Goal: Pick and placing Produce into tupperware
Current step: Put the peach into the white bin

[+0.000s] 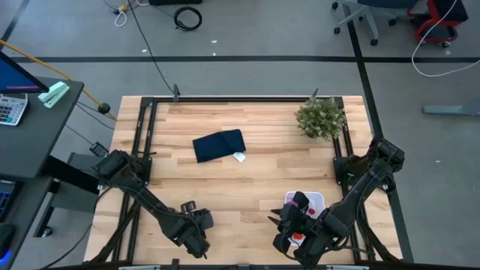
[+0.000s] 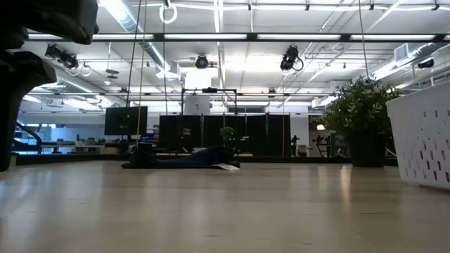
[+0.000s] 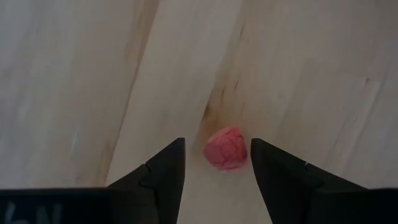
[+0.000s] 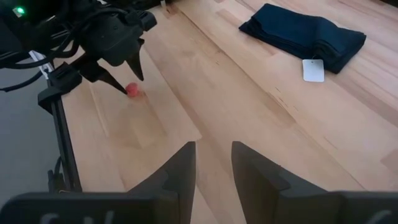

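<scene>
A small pink-red toy fruit (image 3: 226,148) lies on the wooden table between the fingers of my open left gripper (image 3: 216,144), which points down near the table's near edge (image 1: 199,229). The fingers stand on either side of it. The right wrist view shows the same fruit (image 4: 132,90) under the left gripper (image 4: 127,73). My right gripper (image 4: 213,149) is open and hovers beside the white tupperware (image 1: 315,199), whose perforated wall (image 2: 422,140) shows in the low view. A red piece (image 1: 298,238) shows there, partly hidden by the right arm.
A folded navy cloth (image 1: 219,145) with a white tag lies mid-table. A green bushy plant (image 1: 321,118) stands at the far right corner. Bare wood stretches between the two grippers and the cloth. Black frame rails run along the table's left and right sides.
</scene>
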Robot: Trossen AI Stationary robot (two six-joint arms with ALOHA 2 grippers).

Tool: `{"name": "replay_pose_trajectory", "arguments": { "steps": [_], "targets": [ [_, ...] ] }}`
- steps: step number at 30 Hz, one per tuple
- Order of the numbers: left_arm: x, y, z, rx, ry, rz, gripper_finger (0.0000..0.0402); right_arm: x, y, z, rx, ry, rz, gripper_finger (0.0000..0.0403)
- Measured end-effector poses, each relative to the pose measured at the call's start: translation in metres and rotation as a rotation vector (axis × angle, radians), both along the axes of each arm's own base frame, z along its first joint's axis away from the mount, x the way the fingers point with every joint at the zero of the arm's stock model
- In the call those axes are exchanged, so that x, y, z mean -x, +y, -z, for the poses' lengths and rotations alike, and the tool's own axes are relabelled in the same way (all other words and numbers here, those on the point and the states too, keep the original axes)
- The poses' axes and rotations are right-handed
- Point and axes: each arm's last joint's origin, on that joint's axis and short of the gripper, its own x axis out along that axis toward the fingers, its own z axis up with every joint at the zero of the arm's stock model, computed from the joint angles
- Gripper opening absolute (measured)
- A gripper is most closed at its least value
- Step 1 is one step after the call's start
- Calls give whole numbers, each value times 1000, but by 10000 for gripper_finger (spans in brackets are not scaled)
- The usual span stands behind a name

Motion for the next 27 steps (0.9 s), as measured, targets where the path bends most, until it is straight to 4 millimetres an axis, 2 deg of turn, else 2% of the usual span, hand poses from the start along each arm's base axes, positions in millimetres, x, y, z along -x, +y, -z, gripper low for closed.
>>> {"name": "replay_pose_trajectory", "arguments": {
  "steps": [13,21,27],
  "targets": [
    [0,-1,0,2,-14,-28,136,0,0,0,-3,3,-2,111],
    [-4,3,0,-8,-24,-40,68,0,0,0,-2,3,-2,111],
    [-17,4,-4,-57,-171,18,10,0,0,0,-2,3,-2,111]
  ]
}}
